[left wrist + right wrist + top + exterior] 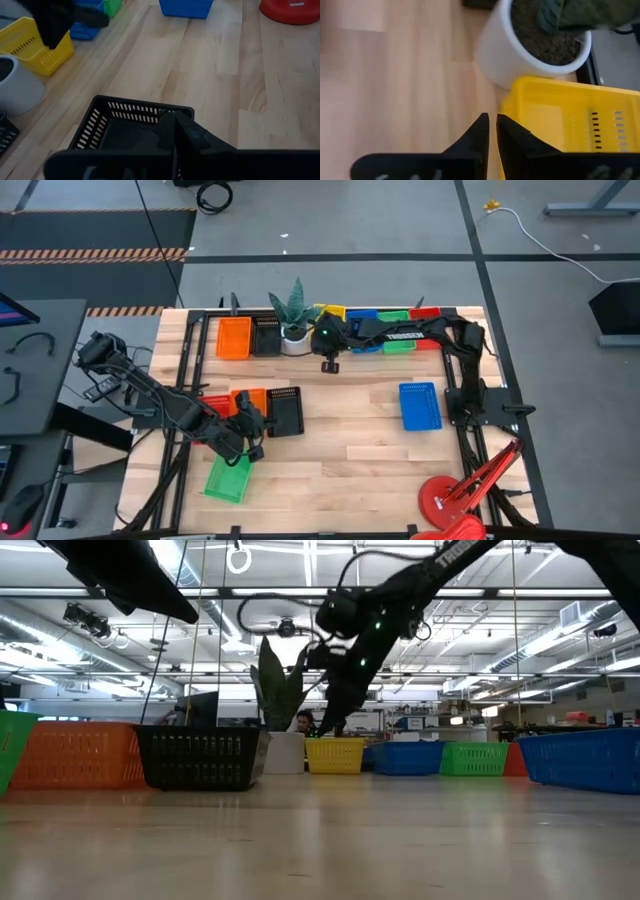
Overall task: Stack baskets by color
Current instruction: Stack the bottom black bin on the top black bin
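Observation:
The black basket [125, 135] rests flat on the wood at the table's left, next to an orange basket [250, 400] and a red one [213, 405]. My left gripper [173, 116] is shut and hangs above it, clear of its rim in the low view [188, 610]. The yellow basket [560, 125] stands in the far row beside the white plant pot [520, 55]. My right gripper [492, 120] hangs over the corner of the yellow basket nearest the pot. Only a narrow gap parts its fingers, and bare wood shows through the gap. My right gripper comes slanting down from the table's right. One finger [512, 137] lies over the yellow basket's side wall [506, 102] near the corner by the pot. That finger hides the spot, so I cannot tell whether it touches. My left gripper touches nothing.
Orange [234, 337] and black [267, 337] baskets stand left of the pot in the far row, with blue, green [400, 345] and red ones to its right. A lone blue basket [420, 405] sits at the right, a green one [228, 477] at the near left, and a red lamp [455, 500] at the near right.

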`<state>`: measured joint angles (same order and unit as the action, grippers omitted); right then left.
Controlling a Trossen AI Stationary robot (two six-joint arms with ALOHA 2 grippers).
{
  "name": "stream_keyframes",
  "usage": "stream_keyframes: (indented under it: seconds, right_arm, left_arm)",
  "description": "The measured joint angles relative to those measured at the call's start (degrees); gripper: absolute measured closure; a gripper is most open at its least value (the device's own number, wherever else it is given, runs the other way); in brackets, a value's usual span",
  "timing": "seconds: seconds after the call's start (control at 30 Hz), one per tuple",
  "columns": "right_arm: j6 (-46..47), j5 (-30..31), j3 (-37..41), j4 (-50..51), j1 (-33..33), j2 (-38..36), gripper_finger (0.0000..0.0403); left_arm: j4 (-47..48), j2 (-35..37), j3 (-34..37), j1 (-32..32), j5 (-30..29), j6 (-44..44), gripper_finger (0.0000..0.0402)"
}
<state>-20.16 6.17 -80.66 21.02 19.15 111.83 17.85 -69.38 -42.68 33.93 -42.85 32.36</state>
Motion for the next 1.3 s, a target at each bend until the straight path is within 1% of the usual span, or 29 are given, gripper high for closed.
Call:
stream_keyframes:
  seconds: [0.13, 0.27, 0.33, 0.43, 0.63, 0.73, 0.8, 0.9, 1.0, 1.07, 1.13, 1.2, 1.3]
  right_arm:
    - [4.4, 0.5, 0.0, 4.0, -3.2, -3.4, 0.037]
    - [8.5, 2.4, 0.0, 5.6, -9.6, -5.3, 0.0386]
    - [10.3, 5.1, 0.0, 6.6, -13.7, -5.4, 0.0395]
    - [13.1, 9.6, 0.7, 7.4, -20.0, -5.5, 0.0398]
    - [23.4, 19.3, 7.2, 7.6, -32.5, -5.4, 0.0397]
    - [30.0, 21.2, 10.4, 6.2, -37.7, -5.4, 0.0399]
    - [33.3, 21.4, 12.6, 1.9, -40.6, -5.4, 0.0397]
    - [34.9, 21.4, 16.7, -9.0, -43.9, -5.4, 0.0393]
    - [33.7, 21.5, 21.5, -22.6, -45.6, -5.4, 0.0392]
    - [32.1, 22.0, 24.7, -31.1, -46.1, -5.4, 0.0393]
    - [31.0, 22.8, 27.6, -38.0, -46.2, -5.4, 0.0395]
    - [30.6, 23.0, 29.9, -43.0, -46.0, -5.4, 0.0395]
    - [30.6, 23.0, 32.0, -47.2, -45.2, -5.4, 0.0395]
  left_arm:
    - [-0.1, 0.0, 0.0, 0.0, 0.0, 0.0, 0.0383]
    - [0.0, 0.0, 0.0, 0.1, 0.0, 0.0, 0.0387]
    - [0.0, 0.0, 0.0, 0.1, 0.0, 0.1, 0.039]
    - [0.1, 0.0, 0.0, 0.4, 0.0, 0.1, 0.0392]
    - [0.2, 0.0, 0.0, 2.6, 0.0, 0.1, 0.0384]
    - [0.2, 0.0, 0.0, 3.1, 0.0, 0.1, 0.0383]
    - [0.0, 0.0, 0.0, 3.0, 0.0, 0.0, 0.0386]
    - [-0.2, 0.0, 0.0, 2.1, 0.0, 0.0, 0.0391]
    - [-0.4, -0.9, 0.0, 0.6, 0.0, -0.1, 0.0392]
    - [-0.6, -1.7, 0.0, -0.8, 0.0, -2.4, 0.0392]
    - [-2.7, -3.0, 0.0, -2.7, 0.0, -4.3, 0.0389]
    - [-4.4, -4.7, 0.0, -4.4, 2.3, -5.1, 0.0383]
    - [-9.3, -7.6, 0.0, -6.8, 9.6, -10.8, 0.0368]
